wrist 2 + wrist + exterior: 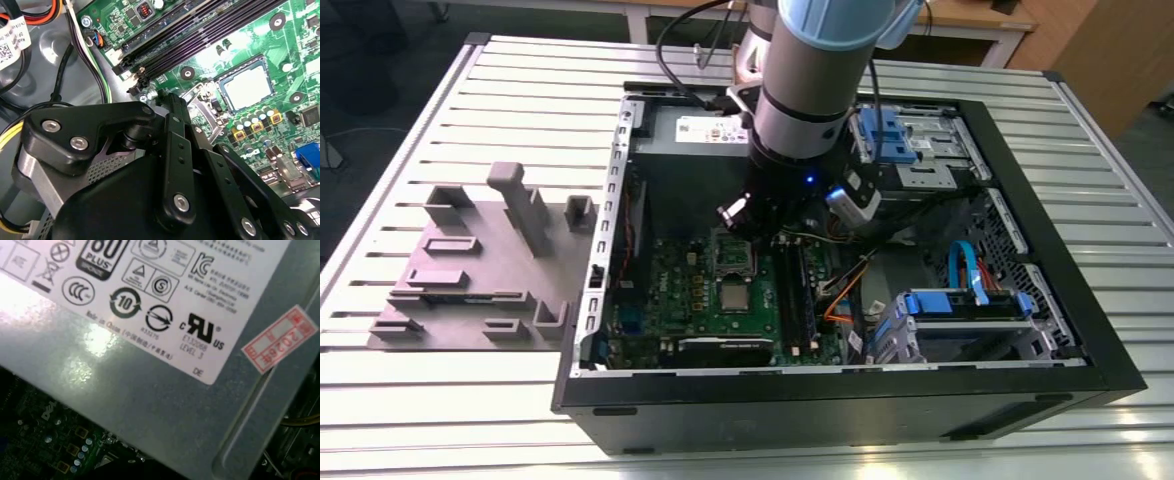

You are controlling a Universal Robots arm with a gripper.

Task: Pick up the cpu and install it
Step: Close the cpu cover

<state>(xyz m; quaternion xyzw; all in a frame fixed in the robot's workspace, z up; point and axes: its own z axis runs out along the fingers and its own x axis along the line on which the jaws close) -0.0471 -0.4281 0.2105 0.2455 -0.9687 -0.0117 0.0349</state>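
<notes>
Second wrist view finds the small silvery-grey square cpu (247, 86) lying in the square metal-framed socket (220, 83); placement is judged done and latching outstanding. In the exterior view the black gripper (767, 232) hovers just above the board with the cpu at six o'clock, and I cannot tell its opening or whether it holds anything.

My tally
I count one computer case (854, 405), one motherboard (680, 290), one power supply (150, 400), one cpu (246, 87), two blue drive caddies (958, 302), one grey fixture block (467, 270).
</notes>
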